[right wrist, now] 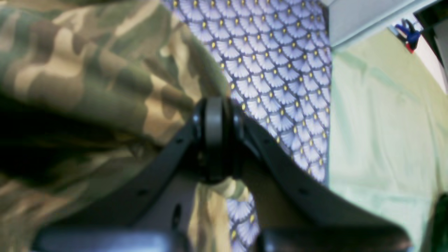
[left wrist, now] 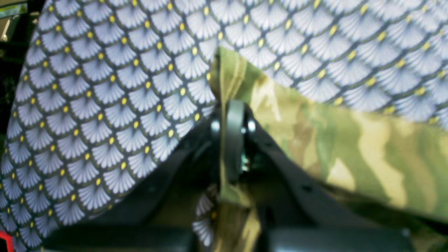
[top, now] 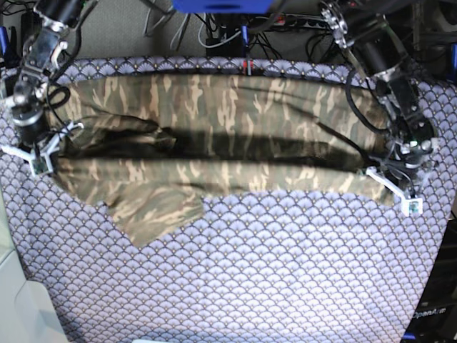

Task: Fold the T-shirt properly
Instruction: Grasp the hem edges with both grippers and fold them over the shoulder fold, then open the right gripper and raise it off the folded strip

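Since both ends of the upper cloth are pinched, I'd treat this step as one long fold and move both arms as a pair; my left gripper (top: 395,189) is closed on one end of the T-shirt (top: 235,107), and my right gripper (top: 41,153) is closed on the other. Between them runs a taut band; beyond them, on the far side, lies more of the shirt on the patterned tabletop (top: 300,279); a loose flap (top: 153,214) spreads on the near side, just inward of the right gripper.

I judge the best move is to keep both grippers level and matched in speed, with just enough tension to hold the band straight; too much pull could slip a corner out. I'd watch the bunched cloth (top: 125,132) beside the right gripper, which may need smoothing first; then I'd lower both ends together before releasing, and tuck in that flap afterwards.
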Motion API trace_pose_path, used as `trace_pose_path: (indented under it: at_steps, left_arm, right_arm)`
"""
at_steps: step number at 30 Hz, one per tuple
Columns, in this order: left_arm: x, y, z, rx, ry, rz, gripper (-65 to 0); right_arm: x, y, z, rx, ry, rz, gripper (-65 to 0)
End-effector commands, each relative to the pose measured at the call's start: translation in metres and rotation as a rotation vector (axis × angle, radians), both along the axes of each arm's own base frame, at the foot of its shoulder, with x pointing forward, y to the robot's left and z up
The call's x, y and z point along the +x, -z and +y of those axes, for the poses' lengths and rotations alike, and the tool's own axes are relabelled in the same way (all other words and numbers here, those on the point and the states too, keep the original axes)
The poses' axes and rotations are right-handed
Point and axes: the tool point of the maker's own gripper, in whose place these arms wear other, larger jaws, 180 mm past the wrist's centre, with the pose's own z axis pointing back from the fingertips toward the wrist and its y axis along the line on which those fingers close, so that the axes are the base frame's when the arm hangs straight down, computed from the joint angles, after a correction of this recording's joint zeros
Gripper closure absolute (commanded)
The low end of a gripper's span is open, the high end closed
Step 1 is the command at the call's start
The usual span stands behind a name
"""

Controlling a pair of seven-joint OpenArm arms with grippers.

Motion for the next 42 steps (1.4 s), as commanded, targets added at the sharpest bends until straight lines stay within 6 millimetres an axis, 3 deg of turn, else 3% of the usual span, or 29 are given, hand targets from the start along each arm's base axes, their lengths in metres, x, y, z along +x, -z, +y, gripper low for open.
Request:
trace_pose_path:
  at_steps: [1, 10, 16, 26, 34, 42]
  left_arm:
    - [0.006, -0.021, 0.009, 0.026, -0.01, -0.057, 0.0]
    - [-0.022, -0.018, 0.007, 0.012, -0.01, -0.039, 0.0]
    - [-0.042, -0.01, 0.007, 0.03, -0.007, -0.006, 0.0]
    - [-0.061, 0.033, 0.002, -0.024, -0.007, 0.099, 0.0]
    - [-0.065, 0.036, 0.003, -0.023, -0.008, 0.117, 0.0]
    - [-0.068, 0.037, 0.001, -0.013, 0.034, 0.14, 0.0]
  right_arm:
    - [-0.001, -0.018, -0.01, -0.019, 0.012, -0.053, 0.0]
    - [-0.053, -0.024, -0.01, 0.043, 0.03, -0.06, 0.0]
    - [-0.084, -0.01, -0.009, 0.093, 0.04, -0.009, 0.0]
    - [-0.102, 0.0, -0.004, 0.142, 0.049, 0.021, 0.0]
    - [-0.127, 0.013, 0.0, 0.162, 0.074, 0.075, 0.0]
    - [-0.137, -0.004, -0.017, 0.161, 0.126, -0.031, 0.0]
